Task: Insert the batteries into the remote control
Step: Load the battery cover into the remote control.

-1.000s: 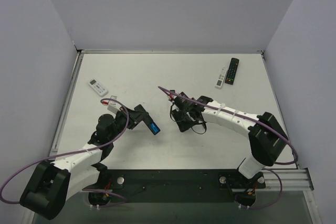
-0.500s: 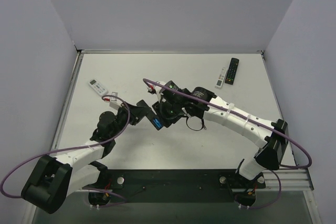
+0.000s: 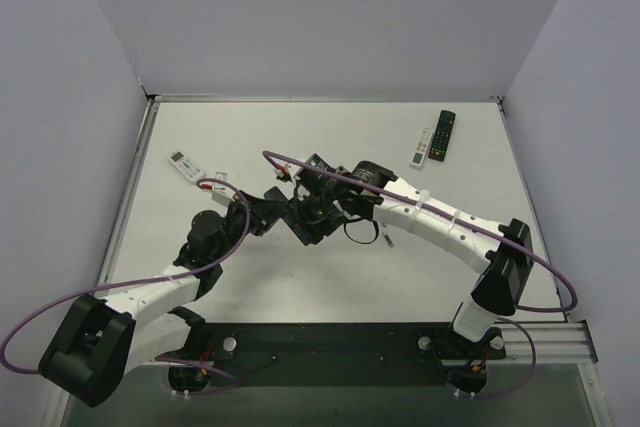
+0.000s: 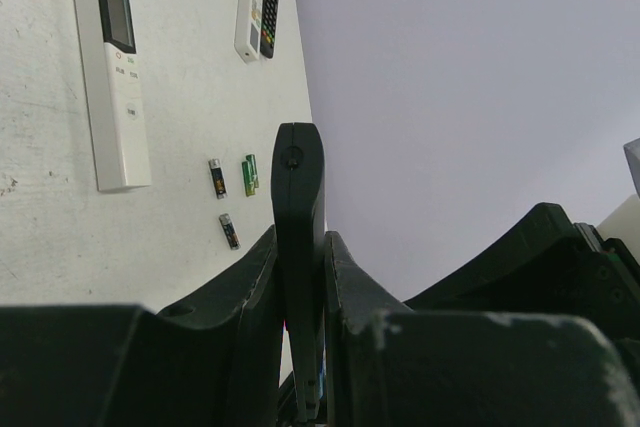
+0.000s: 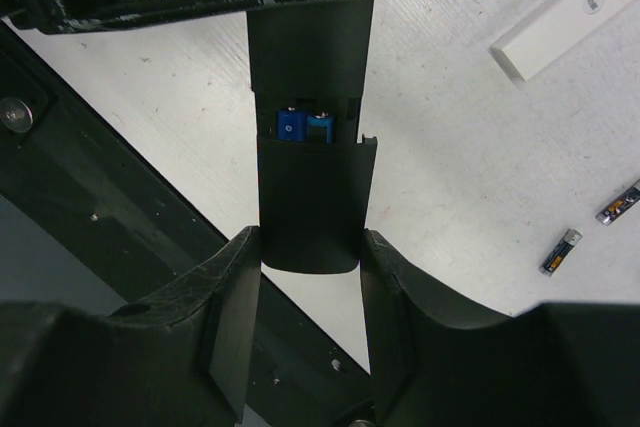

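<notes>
The dark remote control (image 5: 310,47) is held above mid-desk (image 3: 300,137), gripped from both ends. The left claw (image 4: 300,247) is clamped on its broad faces. The right claw (image 5: 310,247) is pressed against both sides of the cover (image 5: 308,197) end.

I judge it light, rigid and smooth, so it could slip or twist. Grip it on the long flat edges, clear of the sliding cover. The cells are tiny, hard and round, likely to roll, and best pinched across the middle.

Only the right wrist view shows the open slot with two blue batteries (image 5: 305,127) seated in it. It also shows loose cells (image 5: 560,250) at 4 o'clock on the desk. The left wrist view shows the remote edge-on, with a white remote (image 4: 115,77) at 10 o'clock. The overhead view hides the slot under the arms.
</notes>
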Motion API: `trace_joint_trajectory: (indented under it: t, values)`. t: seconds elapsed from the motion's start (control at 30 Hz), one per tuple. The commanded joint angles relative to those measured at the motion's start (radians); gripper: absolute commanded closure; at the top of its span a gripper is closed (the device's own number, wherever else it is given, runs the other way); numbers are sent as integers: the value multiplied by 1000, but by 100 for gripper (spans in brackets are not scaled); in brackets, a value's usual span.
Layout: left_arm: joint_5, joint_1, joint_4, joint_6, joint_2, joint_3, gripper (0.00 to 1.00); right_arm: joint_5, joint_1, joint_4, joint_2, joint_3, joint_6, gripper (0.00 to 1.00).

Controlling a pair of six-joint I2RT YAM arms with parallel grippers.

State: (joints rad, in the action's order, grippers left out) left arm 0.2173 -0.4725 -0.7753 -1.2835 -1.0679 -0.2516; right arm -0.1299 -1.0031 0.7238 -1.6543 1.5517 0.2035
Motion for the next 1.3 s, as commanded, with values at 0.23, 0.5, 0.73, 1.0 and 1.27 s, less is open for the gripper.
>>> trace_joint_trajectory:
  t: [0.23, 0.5, 0.73, 1.0, 1.27]
  values:
    - [-36, -23, -81, -33, 17, -60, 100, -1, -12, 71, -32, 67, -9, 89]
    - [-55, -28, -87, -54, 32, -48, 100, 3, -14, 85, -35, 67, -7, 88]
    - [-56, -40, -96, -62, 37, -49, 100, 9, -22, 86, -38, 74, -7, 87]
    - [-41, -48, -104, -59, 43, -44, 100, 16, -22, 91, -44, 90, -12, 86]
    - [-42, -51, -93, -56, 49, -52, 100, 19, -25, 100, -53, 94, -13, 86]
